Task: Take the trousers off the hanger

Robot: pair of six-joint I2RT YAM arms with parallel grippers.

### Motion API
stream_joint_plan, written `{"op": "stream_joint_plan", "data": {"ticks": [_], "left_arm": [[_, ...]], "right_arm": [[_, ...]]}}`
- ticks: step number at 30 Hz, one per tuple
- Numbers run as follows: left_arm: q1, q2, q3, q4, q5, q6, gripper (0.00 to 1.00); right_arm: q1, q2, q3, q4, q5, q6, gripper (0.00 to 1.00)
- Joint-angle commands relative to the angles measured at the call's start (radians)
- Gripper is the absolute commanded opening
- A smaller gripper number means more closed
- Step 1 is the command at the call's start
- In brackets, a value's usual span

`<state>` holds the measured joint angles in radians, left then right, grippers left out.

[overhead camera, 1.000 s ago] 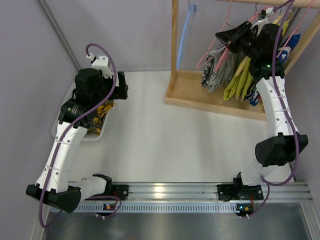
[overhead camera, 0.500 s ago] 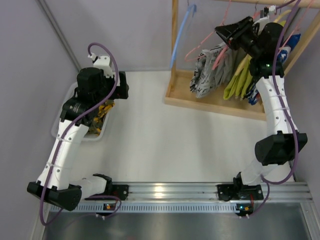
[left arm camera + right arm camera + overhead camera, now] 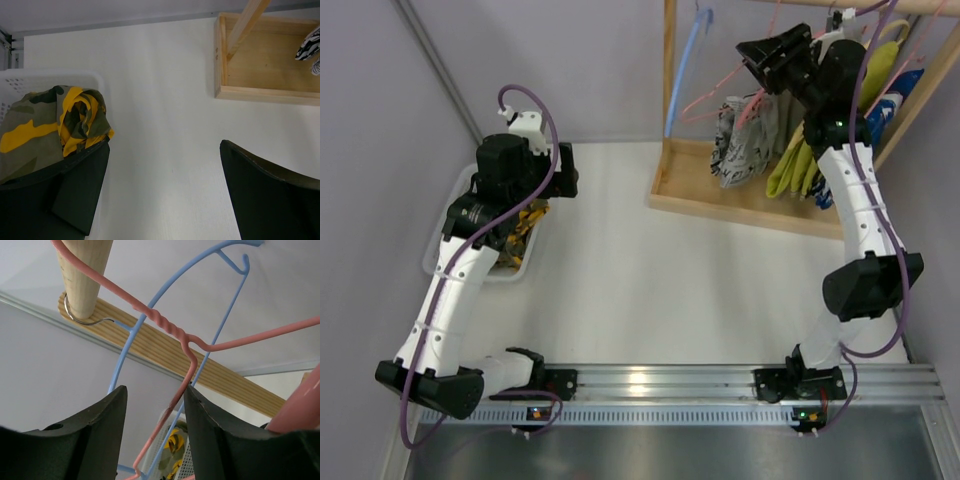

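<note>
The right gripper (image 3: 767, 52) has climbed higher toward the rack's top rail than a second ago. Its jaws, nearly pinched back then, now stand apart, with the thin pink hanger (image 3: 165, 327) running loose through the gap, close against one finger. The trousers (image 3: 740, 128) are still draped on that hanger over the wooden rack base (image 3: 695, 180), having swung out left and partway back, near the light blue hanger (image 3: 686, 55). The left gripper (image 3: 162, 150) hasn't really budged: it's spread wide above the table beside the white basket (image 3: 50, 79) of olive-and-yellow clothing (image 3: 55, 117).
</note>
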<state>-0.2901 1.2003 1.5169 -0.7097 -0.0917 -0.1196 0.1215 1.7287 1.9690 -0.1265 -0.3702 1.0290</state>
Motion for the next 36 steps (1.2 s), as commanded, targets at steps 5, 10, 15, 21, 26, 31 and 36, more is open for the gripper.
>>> {"op": "stream_joint_plan", "data": {"ticks": [5, 10, 15, 21, 26, 31, 36], "left_arm": [[0.003, -0.01, 0.029, 0.05, -0.008, 0.015, 0.99], [0.003, -0.015, 0.029, 0.05, -0.014, 0.02, 0.98], [0.003, -0.016, 0.031, 0.05, -0.006, 0.015, 0.99], [0.003, -0.013, 0.042, 0.052, -0.008, 0.028, 0.99], [0.005, 0.001, 0.054, 0.053, 0.012, 0.012, 0.99], [0.003, 0.005, 0.055, 0.058, 0.023, 0.008, 0.99], [0.003, 0.001, 0.049, 0.068, 0.023, -0.008, 0.99]], "right_arm": [[0.032, 0.048, 0.06, -0.002, 0.031, 0.008, 0.48], [0.033, 0.049, 0.064, 0.004, 0.034, -0.003, 0.28], [0.033, 0.043, 0.056, 0.073, -0.009, -0.015, 0.08], [0.032, 0.023, 0.065, 0.189, -0.079, -0.001, 0.0], [0.033, 0.019, 0.106, 0.263, -0.121, 0.016, 0.0], [0.032, 0.003, 0.148, 0.314, -0.138, 0.051, 0.0], [0.033, -0.023, 0.159, 0.361, -0.156, 0.086, 0.0]]}}
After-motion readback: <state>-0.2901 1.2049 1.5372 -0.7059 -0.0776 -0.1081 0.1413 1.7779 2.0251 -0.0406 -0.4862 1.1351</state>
